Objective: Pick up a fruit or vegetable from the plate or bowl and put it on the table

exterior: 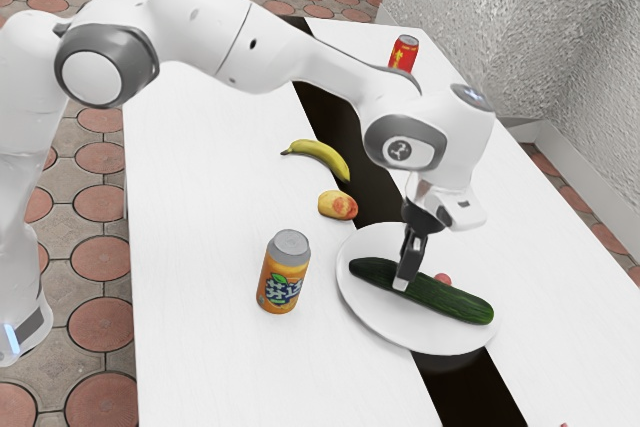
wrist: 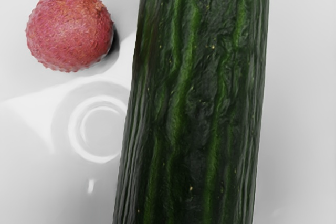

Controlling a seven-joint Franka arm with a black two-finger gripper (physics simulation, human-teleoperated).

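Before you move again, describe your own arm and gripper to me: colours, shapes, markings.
My arm is smooth, glossy white plastic-looking casing, rounded and tubular, with grey bands around the joints and a round white cap at the elbow. A small dark emblem marks the wrist, and a pale blue light strip glows lower down. My gripper is slim, angular and black, ending in a pale tip.

So you've got an orange soda can (exterior: 280, 282) standing near a yellow-red fruit (exterior: 337, 205), a banana (exterior: 323, 157) lying beside that, and a red can (exterior: 403, 53) upright way farther off, fyi.
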